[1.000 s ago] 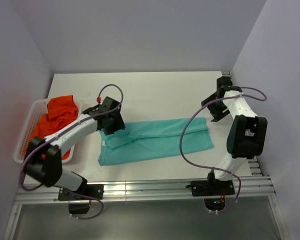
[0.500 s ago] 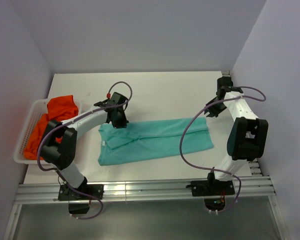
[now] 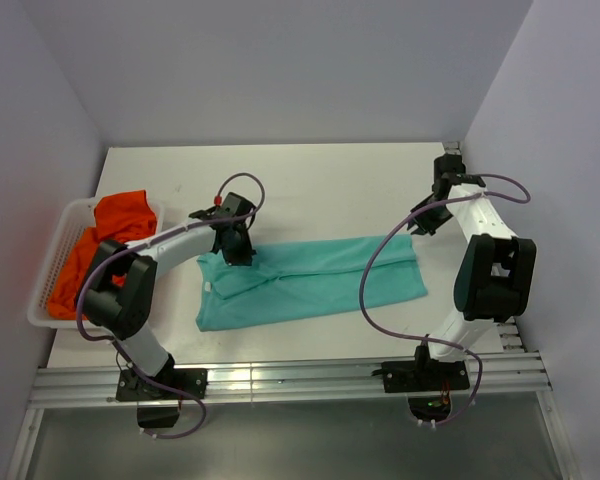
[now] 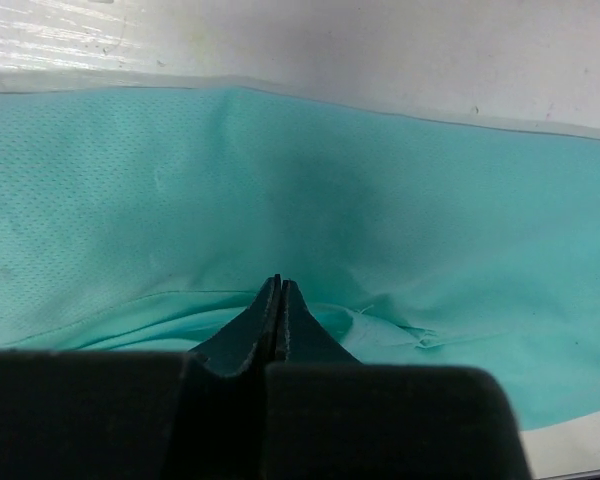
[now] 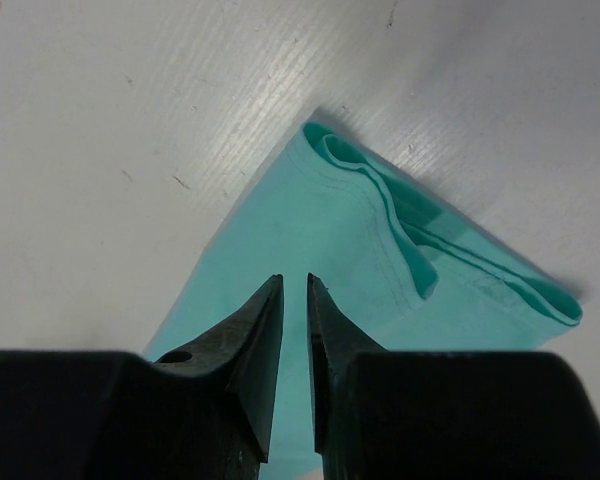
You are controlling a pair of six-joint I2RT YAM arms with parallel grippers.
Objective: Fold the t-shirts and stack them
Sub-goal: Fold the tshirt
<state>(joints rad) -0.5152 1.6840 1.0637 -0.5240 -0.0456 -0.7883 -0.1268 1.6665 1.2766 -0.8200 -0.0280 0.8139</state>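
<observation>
teal t-shirt (image 3: pixel 310 280) mid-fold: left gripper (image 4: pixel 278 288) shut over its inner fold, right gripper (image 5: pixel 294 283) narrowly parted, grip unclear; next, likely open the left gripper.

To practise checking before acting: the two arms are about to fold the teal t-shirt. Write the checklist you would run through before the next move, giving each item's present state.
1. Left gripper shut over the teal t-shirt at its inner fold: ok.
2. Right gripper holding the far right corner: cannot tell; its jaws stand narrowly apart over the cloth.
3. Shirt spread out lengthwise: ok.
4. Orange-red shirts out of the way: ok, they lie in the basket.
5. Purple cable clear of the cloth: not ok; in the top view it crosses the shirt's right end.
</observation>
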